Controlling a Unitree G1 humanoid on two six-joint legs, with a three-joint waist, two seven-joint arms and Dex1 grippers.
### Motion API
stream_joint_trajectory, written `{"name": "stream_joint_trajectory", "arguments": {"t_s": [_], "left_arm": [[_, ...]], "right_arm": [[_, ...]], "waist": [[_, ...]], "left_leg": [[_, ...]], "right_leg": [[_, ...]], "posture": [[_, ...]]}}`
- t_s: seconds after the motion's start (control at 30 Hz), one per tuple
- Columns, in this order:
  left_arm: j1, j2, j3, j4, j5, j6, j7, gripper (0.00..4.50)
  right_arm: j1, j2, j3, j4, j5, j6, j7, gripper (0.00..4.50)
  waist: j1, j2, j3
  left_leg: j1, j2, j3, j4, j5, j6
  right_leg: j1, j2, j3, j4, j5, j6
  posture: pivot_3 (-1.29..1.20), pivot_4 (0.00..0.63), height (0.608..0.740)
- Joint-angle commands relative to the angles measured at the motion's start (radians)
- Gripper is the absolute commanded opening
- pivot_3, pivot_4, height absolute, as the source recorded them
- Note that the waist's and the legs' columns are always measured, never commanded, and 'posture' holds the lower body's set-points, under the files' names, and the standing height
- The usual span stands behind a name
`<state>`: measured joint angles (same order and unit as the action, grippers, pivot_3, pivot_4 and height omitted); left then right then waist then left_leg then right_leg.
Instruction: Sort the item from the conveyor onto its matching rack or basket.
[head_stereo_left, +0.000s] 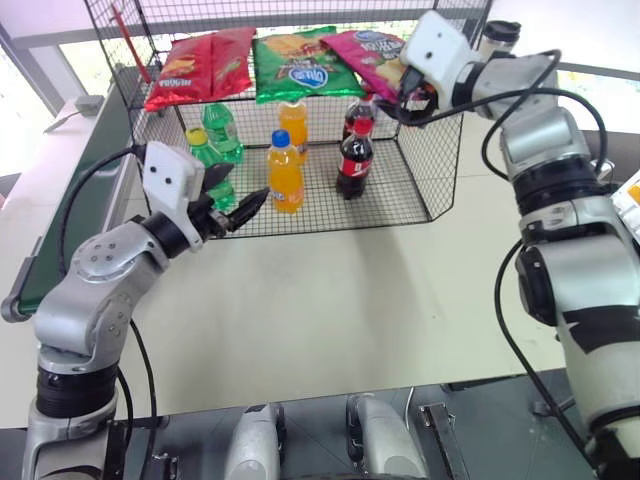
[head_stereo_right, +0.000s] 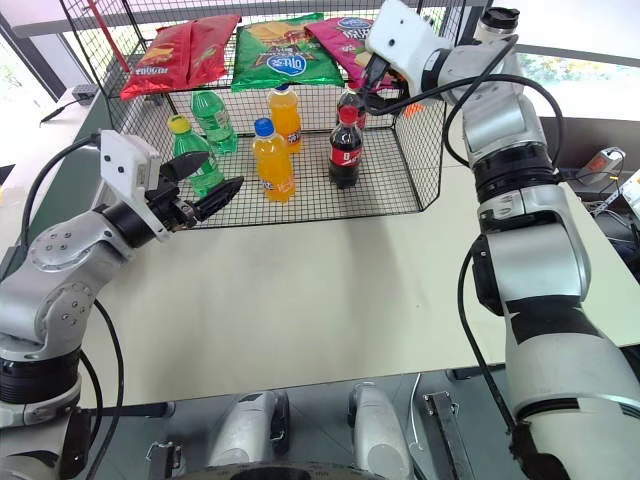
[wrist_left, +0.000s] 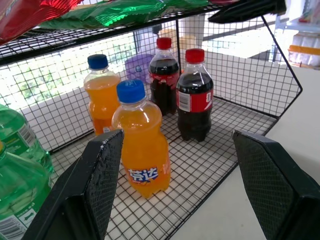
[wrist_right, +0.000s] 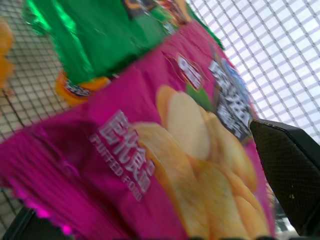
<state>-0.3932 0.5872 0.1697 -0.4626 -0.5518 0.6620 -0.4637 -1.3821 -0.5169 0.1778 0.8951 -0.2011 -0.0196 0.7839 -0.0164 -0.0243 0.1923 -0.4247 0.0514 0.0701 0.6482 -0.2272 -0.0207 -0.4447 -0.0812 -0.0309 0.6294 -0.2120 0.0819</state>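
— Pale bench (head_stereo_left: 330, 300) below, black wire-grid rack (head_stereo_left: 440, 170) on it. Where's the magenta-pink crisp bag (head_stereo_left: 368, 55)?
— Flat on the rack's mesh upper tier, beside a green crisp bag (head_stereo_left: 298, 62), with a red crisp bag (head_stereo_left: 198, 65) further left.
— And the right hand (head_stereo_left: 405, 90)?
— Just at the pink bag's near edge, fingers wide apart, gripping nothing.
— The left hand (head_stereo_left: 240, 205)?
— Partly open and empty before the lower tier's orange soda bottles (head_stereo_left: 285, 170), cola bottles (head_stereo_left: 355, 150) and green bottles (head_stereo_left: 215, 140). Dark green conveyor belt (head_stereo_left: 70, 200) lies far left.

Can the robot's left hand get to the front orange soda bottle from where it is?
Probably yes. The left gripper is open and sits just outside the rack's open front, and the front orange bottle stands between its fingers' line of sight with nothing in front.
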Motion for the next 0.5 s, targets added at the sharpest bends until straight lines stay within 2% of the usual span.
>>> {"name": "stream_joint_trajectory", "arguments": {"t_s": [0.03, 0.27, 0.5], "left_arm": [[-0.005, 0.002, 0.004, -0.010, 0.013, -0.022, -0.003, 3.61], [0.011, -0.003, 0.008, -0.021, 0.023, -0.015, 0.006, 3.61], [0.013, -0.009, 0.027, -0.018, 0.004, -0.010, 0.009, 3.61]], "right_arm": [[-0.050, 0.019, -0.037, 0.030, 0.029, -0.018, -0.022, 4.42], [-0.078, 0.030, -0.053, 0.111, 0.028, -0.081, -0.089, 4.42], [-0.031, -0.003, -0.087, -0.026, 0.068, -0.128, -0.054, 4.42]], "waist": [[0.001, 0.000, 0.000], [0.000, 0.000, 0.000], [0.000, 0.000, 0.000]], "left_leg": [[0.000, 0.000, 0.000, 0.000, 0.000, 0.000], [0.000, 0.000, 0.000, 0.000, 0.000, 0.000], [0.000, 0.000, 0.000, 0.000, 0.000, 0.000]], "right_leg": [[0.000, 0.000, 0.000, 0.000, 0.000, 0.000], [0.000, 0.000, 0.000, 0.000, 0.000, 0.000], [0.000, 0.000, 0.000, 0.000, 0.000, 0.000]], "posture": [[0.00, 0.150, 0.740], [0.00, 0.150, 0.740], [0.00, 0.150, 0.740]]}}
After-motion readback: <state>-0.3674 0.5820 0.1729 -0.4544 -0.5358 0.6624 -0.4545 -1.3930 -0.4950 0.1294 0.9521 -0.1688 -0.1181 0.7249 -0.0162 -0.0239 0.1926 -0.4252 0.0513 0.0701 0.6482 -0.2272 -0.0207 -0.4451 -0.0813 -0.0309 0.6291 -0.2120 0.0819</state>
